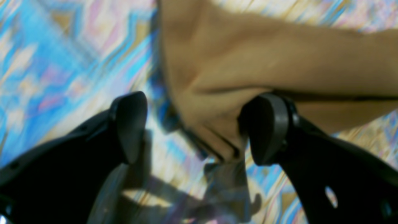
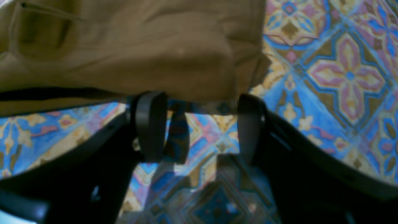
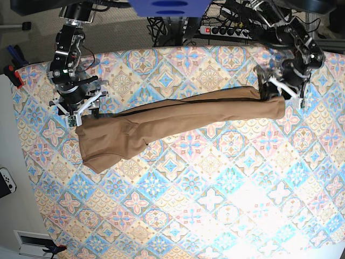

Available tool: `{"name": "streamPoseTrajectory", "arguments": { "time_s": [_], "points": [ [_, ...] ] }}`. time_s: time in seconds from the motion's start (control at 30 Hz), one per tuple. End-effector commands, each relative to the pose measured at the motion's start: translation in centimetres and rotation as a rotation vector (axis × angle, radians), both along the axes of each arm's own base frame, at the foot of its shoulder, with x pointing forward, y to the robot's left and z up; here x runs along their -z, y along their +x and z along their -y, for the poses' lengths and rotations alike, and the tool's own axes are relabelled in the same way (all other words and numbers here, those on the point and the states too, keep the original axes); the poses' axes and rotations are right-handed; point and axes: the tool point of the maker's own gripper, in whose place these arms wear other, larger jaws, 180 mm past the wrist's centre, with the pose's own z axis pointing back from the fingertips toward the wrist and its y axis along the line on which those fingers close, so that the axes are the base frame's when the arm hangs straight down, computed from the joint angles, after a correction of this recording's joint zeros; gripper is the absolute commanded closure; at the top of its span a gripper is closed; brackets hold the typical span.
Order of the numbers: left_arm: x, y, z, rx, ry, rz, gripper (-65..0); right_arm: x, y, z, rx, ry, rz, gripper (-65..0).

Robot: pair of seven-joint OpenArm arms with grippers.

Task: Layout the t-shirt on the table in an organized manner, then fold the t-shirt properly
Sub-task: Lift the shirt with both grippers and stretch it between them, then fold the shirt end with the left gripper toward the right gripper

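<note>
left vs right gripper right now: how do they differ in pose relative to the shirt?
Side: in the base view the left gripper is at the shirt's narrow end, the right gripper at its broader, spread end.
Cloth: the t-shirt pokes down between the left gripper's fingers; at the right gripper its edge runs across, just beyond most of the gap.
Shared: both are open, over the patterned table.

At nine o'clock in the base view, a pale grey surface (image 3: pixel 12 135) is running beside the table, a white device (image 3: pixel 6 182) lying on it.
</note>
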Motion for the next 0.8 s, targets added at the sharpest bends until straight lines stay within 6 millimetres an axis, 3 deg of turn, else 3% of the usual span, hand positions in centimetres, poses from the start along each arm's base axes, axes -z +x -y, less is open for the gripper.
{"name": "streamPoseTrajectory", "arguments": {
  "time_s": [0.0, 0.17, 0.3, 0.43, 0.6, 0.77],
  "points": [
    [3.8, -4.3, 2.5, 0.074, -0.036, -0.228, -48.5, -1.4, 0.9, 0.3, -0.001, -0.005, 0.052, -34.6],
    [3.6, -3.2, 4.5, 0.12, -0.067, -0.204, -48.4, -0.9, 0.4, 0.0, -0.009, -0.002, 0.037, -34.6],
    [3.8, -2.9, 6.4, 0.168, -0.078, -0.209, -47.3, 0.7, -1.1, -2.7, -0.08, 0.018, -0.016, -34.6],
    [3.8, -2.4, 7.0, 0.197, -0.067, -0.21, -33.3, 1.3, -1.8, -4.0, -0.115, 0.029, -0.036, -34.6],
    [3.8, -1.7, 6.8, 0.211, -0.035, -0.214, 0.0, 1.3, -1.8, -4.0, -0.113, 0.028, -0.037, -34.6],
    [3.8, -1.3, 4.9, 0.199, 0.033, -0.256, 0.0, 1.3, -1.8, -3.9, -0.111, 0.028, -0.035, -34.6]
  ]
}}
